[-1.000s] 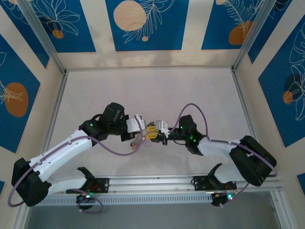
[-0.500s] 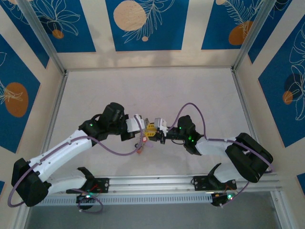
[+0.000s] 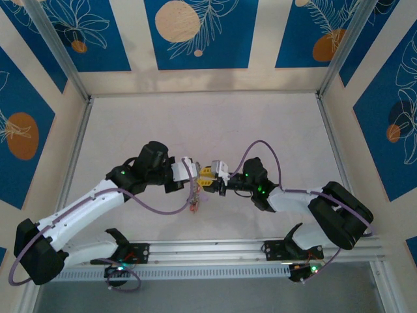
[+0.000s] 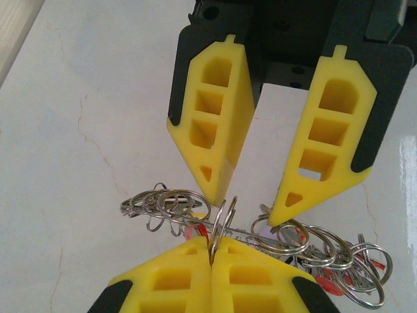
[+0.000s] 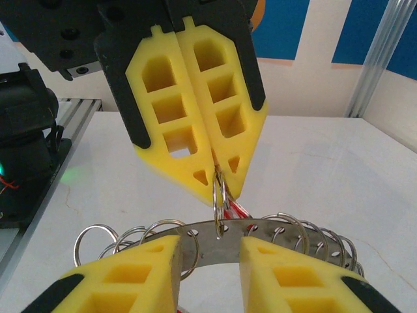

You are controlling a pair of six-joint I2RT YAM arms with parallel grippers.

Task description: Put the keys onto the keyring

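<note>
The keyring (image 5: 215, 238) is a flat grey band with a row of holes, hanging between both grippers and fringed with small split rings (image 4: 169, 203). My left gripper (image 4: 212, 244) is shut on one split ring (image 5: 220, 202) that passes through a hole in the band. My right gripper (image 5: 208, 261) is open, one finger on each side of that hole, close to the band. Red key tags (image 4: 326, 283) dangle below. From above, the left gripper (image 3: 197, 175) and right gripper (image 3: 212, 177) meet tip to tip with the keyring (image 3: 195, 199) hanging under them.
The white tabletop (image 3: 208, 124) stretches behind the grippers up to patterned blue walls. An aluminium rail (image 3: 215, 251) runs along the near edge by the arm bases. A purple cable (image 3: 156, 207) loops under the left arm.
The right gripper has drawn a little closer to the left one and shifted slightly back. The dangling keys have swung and now hang lower beneath them.
</note>
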